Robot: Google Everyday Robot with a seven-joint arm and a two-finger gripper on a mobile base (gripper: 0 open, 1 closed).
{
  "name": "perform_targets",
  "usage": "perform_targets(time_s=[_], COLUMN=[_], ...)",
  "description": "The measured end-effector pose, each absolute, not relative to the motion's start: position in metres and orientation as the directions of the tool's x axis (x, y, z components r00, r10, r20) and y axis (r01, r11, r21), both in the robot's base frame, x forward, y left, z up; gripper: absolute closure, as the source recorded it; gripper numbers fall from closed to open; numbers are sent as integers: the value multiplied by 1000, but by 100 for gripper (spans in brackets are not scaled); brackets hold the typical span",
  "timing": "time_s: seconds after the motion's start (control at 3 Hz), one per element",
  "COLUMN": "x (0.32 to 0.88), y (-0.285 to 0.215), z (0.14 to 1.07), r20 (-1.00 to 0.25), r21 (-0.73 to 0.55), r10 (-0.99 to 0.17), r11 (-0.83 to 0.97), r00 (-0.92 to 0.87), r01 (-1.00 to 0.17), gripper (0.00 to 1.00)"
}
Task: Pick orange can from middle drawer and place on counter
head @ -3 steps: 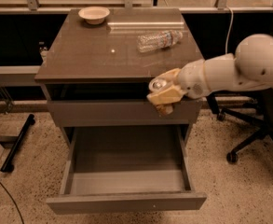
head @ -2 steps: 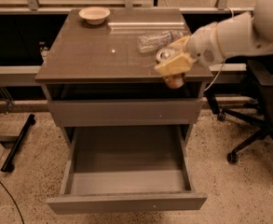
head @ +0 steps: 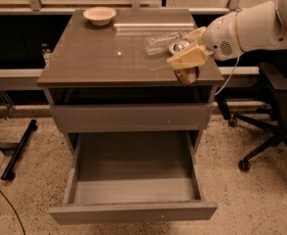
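Camera view: the robot's white arm (head: 246, 31) reaches in from the right over the grey cabinet, its hand (head: 184, 62) poised above the front right part of the glossy tabletop (head: 108, 58). The tan fingers (head: 191, 57) are clenched around the orange can (head: 187, 75). The can sits tilted in the grasp, its silver top turned up and back and its brown body showing below the pads. Whether its base touches the tabletop yet cannot be told from this angle.

Below, the middle drawer (head: 133, 213) stands pulled fully out with nothing inside it, and the shallower drawer front (head: 128, 116) above it is closed. A clear plastic bottle (head: 158, 42) lies on its side just behind the hand, and a pale bowl (head: 100, 15) sits well apart at the back left. An office chair (head: 273, 106) stands on the floor to the right.

By all appearances the lift out of the drawer is done and only the setting-down remains, and that is where trouble could come. The can is leaning and close to the front edge. Let go at this tilt, it would likely tip over and roll off, perhaps back into the open drawer or onto the floor. A lowering that drifts backward could also nudge the bottle and set it rolling across the slick surface. Levelling the can before release looks like the safer course.
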State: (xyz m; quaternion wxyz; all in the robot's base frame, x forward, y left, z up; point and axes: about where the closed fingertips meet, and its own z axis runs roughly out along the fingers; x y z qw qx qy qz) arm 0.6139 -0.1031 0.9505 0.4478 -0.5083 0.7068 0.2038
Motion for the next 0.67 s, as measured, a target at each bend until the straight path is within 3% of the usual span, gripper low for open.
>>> perform_targets(time_s=[0.67], x=[667], y=[-98], z=[978], r20=[-893], r21=[-186], r10=[-446], r11=[491], r00=[-62], r01=[-851], gripper=[100])
